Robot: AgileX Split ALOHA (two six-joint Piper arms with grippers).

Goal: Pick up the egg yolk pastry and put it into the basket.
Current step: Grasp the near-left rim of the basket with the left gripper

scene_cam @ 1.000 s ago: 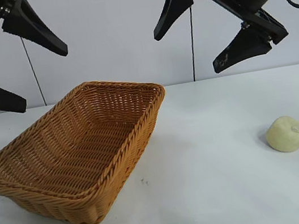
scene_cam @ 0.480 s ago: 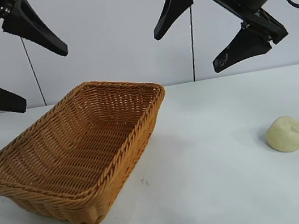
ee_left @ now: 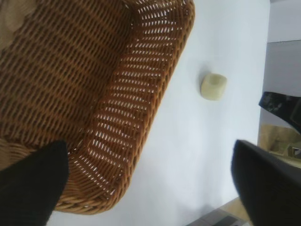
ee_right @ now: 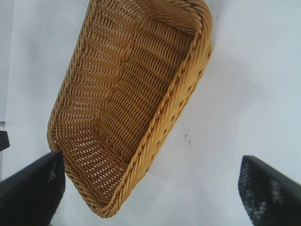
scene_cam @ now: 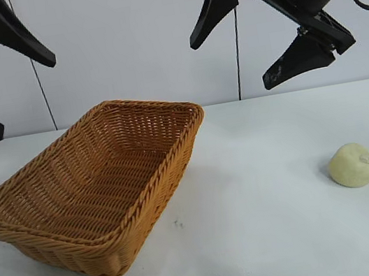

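The egg yolk pastry (scene_cam: 353, 165), a small pale cream dome, lies on the white table at the right. It also shows in the left wrist view (ee_left: 214, 86). The wicker basket (scene_cam: 165, 168) sits on the left half of the table, empty. It also shows in the left wrist view (ee_left: 155, 101) and in the right wrist view (ee_right: 162, 120). My right gripper (scene_cam: 247, 46) hangs open high above the table's middle, left of and far above the pastry. My left gripper (scene_cam: 0, 94) hangs open high at the far left, above the basket's left end.
The white table (scene_cam: 272, 237) spreads around the basket and pastry. A pale wall stands behind. Two thin dark seams run down it, one (scene_cam: 37, 77) at the left and one (scene_cam: 236, 51) at the middle.
My left gripper has moved to the left. The right gripper, basket and pastry have not moved.
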